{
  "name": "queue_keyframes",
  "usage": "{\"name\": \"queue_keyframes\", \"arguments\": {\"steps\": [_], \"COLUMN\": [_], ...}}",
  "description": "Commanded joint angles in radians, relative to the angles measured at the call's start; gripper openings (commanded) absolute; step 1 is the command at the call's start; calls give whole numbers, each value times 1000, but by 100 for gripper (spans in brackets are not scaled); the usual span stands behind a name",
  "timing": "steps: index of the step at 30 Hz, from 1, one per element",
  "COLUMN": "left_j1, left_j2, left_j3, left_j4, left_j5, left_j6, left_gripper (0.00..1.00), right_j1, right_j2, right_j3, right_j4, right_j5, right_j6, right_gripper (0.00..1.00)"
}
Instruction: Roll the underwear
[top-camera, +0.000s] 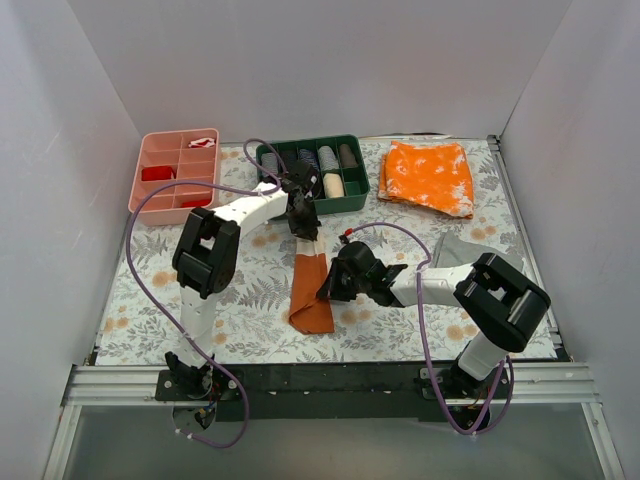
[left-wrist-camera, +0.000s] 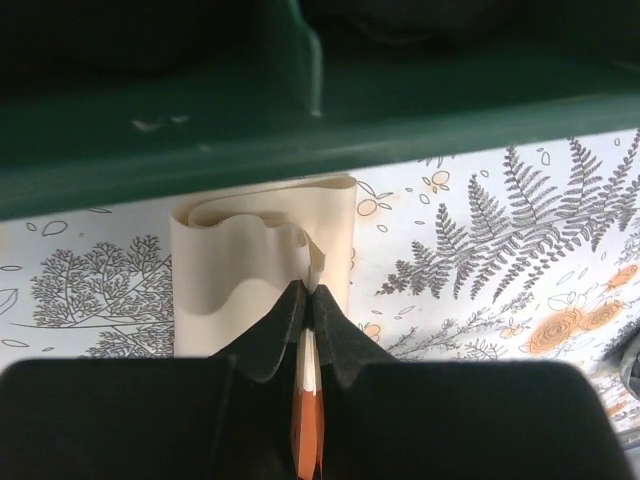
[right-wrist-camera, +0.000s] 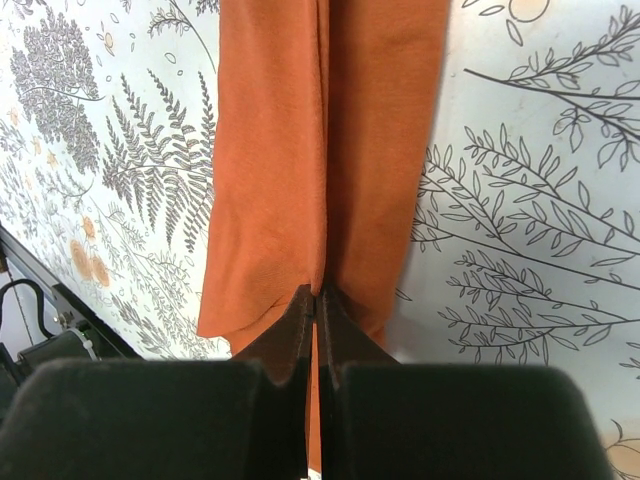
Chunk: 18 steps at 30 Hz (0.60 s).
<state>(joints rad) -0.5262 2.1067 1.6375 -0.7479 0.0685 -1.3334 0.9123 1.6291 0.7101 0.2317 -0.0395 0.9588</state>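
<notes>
Arms (top-camera: 245, 210) inward — fingers (right-wrist-camera: 290, 335) tight on underwear (right-wrist-camera: 330, 150)

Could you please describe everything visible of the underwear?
The underwear is soft cloth, rust-orange over most of its length, pale cream at the far end, folded into a long narrow strip on the floral table. Its far end, the cream part, sits by the green tray, pinched by the left gripper; the right gripper pinches it at a lengthwise crease toward the near end.

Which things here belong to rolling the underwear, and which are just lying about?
In the job: underwear; left fingers and right fingers, both shut on it.
Lying about: green tray, pink tray, speckled orange cloth, grey cloth.
</notes>
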Motion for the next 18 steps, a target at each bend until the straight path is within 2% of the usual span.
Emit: {"name": "queue_keyframes", "arguments": {"steps": [1,15,18], "left_j1": [-5,-18,-18], "left_j2": [-33,10,16], "left_j3": [44,70,68], "left_j4": [62,53,51], "left_j5": [16,40,47], "left_j6": [14,42,48], "left_gripper": [0,1,4], "right_j1": [17,23,23], "right_j2": [-32,8,-9], "right_j3": [-14,-12,-12], "right_j4": [-11,-20,-26], "right_j5": [-16,-36,-22], "right_j6": [9,37,34], "right_gripper": [1,1,8]}}
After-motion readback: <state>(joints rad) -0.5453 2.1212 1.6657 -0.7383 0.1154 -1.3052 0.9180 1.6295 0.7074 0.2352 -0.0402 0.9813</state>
